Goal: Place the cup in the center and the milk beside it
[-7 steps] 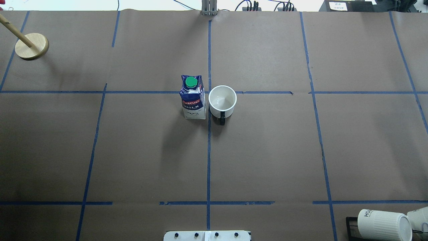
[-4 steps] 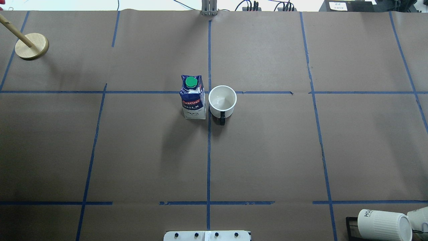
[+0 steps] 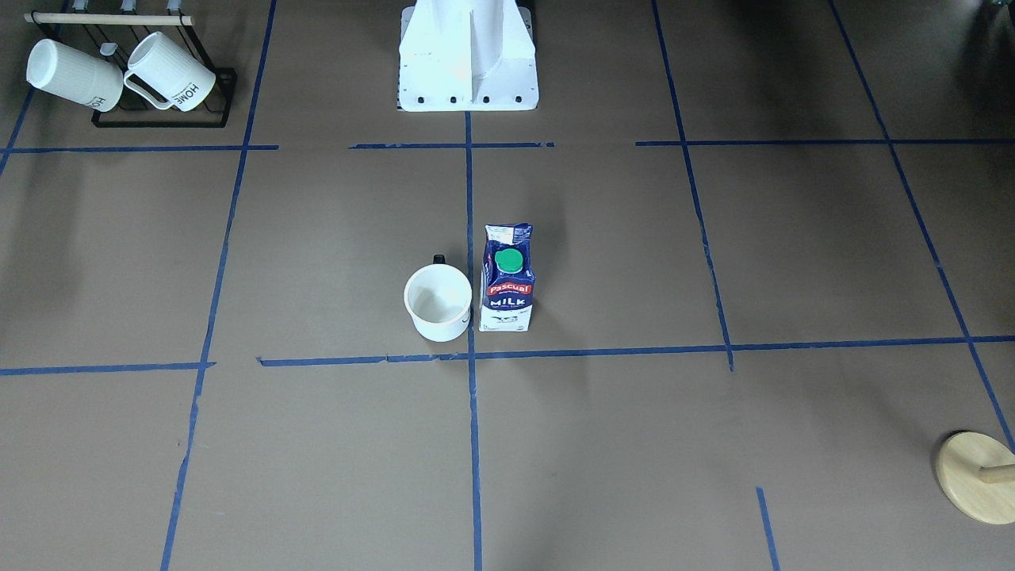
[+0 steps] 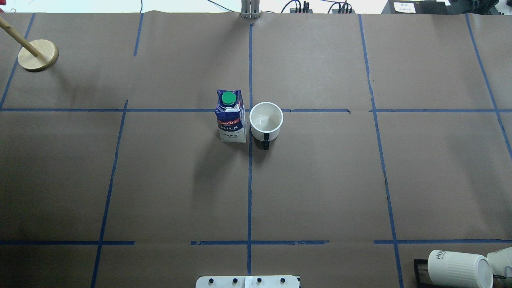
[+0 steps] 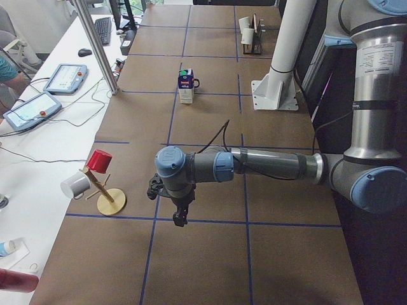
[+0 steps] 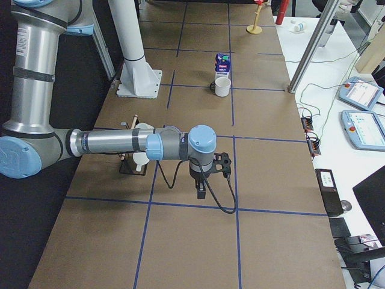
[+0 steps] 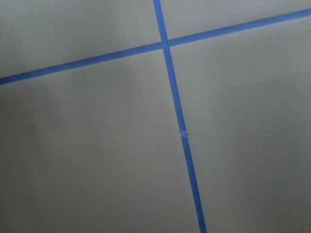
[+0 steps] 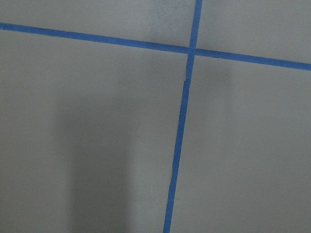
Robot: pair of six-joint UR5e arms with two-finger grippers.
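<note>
Both items look placed: white black-handled mug (image 4: pixel 266 118) at table (image 4: pixel 320 180) centre, blue-and-white milk carton (image 4: pixel 231 120) just beside it. You cannot tell whether left claw (image 5: pixel 180 220) or right claw (image 6: pixel 201 194) is open.

Brown table (image 4: pixel 320 180) with cup (image 4: pixel 266 117) beside milk (image 4: pixel 231 120)

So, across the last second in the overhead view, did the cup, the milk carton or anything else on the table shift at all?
Nothing visibly changed. The cup and the milk stand upright side by side in the middle of the table, just where they were in the earlier overhead pictures.
</note>
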